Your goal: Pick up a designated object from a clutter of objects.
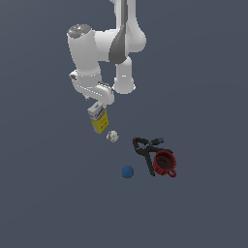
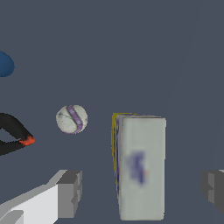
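A white robot arm hangs over a dark floor, its gripper (image 2: 140, 188) spread wide with one finger (image 2: 70, 192) on each side of the yellow-and-white carton (image 1: 99, 119), not touching it. Close by lies a whitish ball (image 1: 112, 136); farther off, a blue ball (image 1: 128, 171), black clamp (image 1: 144, 147) and dark red mug (image 1: 164, 163)

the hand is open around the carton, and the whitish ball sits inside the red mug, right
Not quite: the whitish ball lies on the floor beside the carton, apart from the red mug, as the exterior view shows. The hand is open around the carton.
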### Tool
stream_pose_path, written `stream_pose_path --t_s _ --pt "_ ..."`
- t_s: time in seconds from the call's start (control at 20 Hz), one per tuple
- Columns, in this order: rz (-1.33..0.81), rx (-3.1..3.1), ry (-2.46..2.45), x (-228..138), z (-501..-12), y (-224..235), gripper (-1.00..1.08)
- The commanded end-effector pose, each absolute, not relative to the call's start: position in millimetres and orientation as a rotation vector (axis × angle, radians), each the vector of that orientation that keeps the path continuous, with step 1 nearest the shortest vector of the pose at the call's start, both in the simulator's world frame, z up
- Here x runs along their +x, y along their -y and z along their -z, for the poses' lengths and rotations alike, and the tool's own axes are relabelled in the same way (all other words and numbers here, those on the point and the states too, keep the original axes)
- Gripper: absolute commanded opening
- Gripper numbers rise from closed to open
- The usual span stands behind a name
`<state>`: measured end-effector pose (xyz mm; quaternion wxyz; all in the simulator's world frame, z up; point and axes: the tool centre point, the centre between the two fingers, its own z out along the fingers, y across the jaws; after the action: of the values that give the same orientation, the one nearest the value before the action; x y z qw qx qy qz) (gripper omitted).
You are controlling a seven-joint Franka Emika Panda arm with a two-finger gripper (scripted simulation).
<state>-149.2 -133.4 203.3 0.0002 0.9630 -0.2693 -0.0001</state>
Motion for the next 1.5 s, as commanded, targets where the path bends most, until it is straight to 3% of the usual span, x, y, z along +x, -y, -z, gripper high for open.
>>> stream_pose_path --t_s 0.0,1.1,1.15,1.45 --pt "0.0 3.023 0.856 -151.5 -202.1 134.3 1.0" --pt "0.0 3.022 0.855 -152.4 -154.4 134.2 1.0" --pt "0.0 3.022 0.855 -152.4 -154.4 134.2 -1.0" --pt "0.0 3.022 0.855 -152.4 -154.4 134.2 -1.0"
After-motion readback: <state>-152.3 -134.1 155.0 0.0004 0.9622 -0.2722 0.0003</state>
